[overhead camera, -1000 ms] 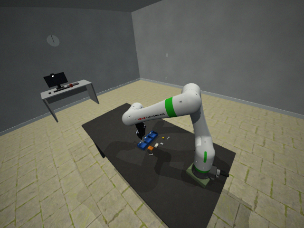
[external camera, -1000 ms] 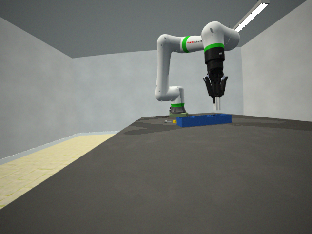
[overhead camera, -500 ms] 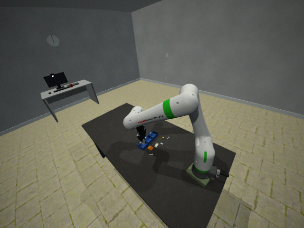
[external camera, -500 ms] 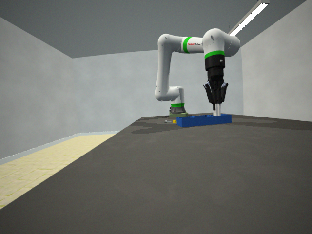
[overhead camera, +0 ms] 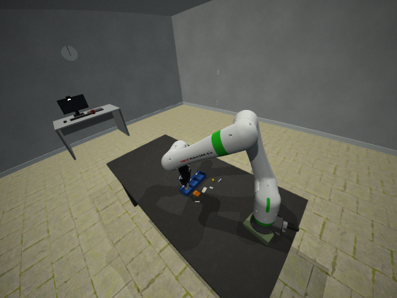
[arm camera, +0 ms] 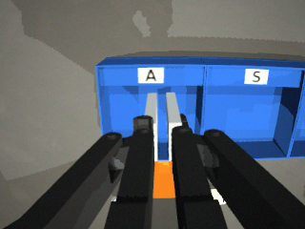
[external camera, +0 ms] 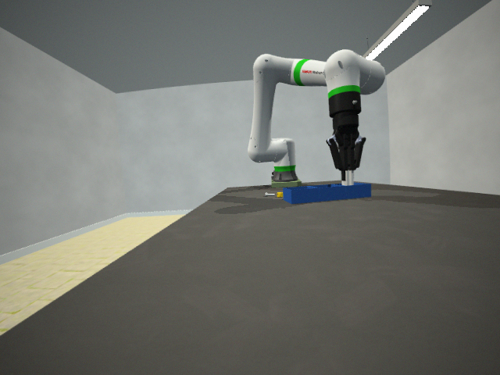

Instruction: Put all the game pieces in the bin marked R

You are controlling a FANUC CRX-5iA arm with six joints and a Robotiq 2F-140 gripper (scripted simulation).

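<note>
The pincer (arm camera: pixel 162 98) is pinched narrow and holds nothing, its tips hanging over the A end of the bin (arm camera: pixel 191 67). The yellow die (overhead camera: pixel 213 179), likely a game piece, lies on the counter (overhead camera: pixel 224 256) beside the bin. I'd have it rise clear of the wall, open wide, then descend squarely over the die before closing.

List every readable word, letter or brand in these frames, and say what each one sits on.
"A": white label on the back wall of the blue bin tray's left compartment.
"S": white label on the next compartment.
Red and dark lettering on the white arm's forearm: too blurred to read.
The round wall clock shows no readable numbers.
</note>
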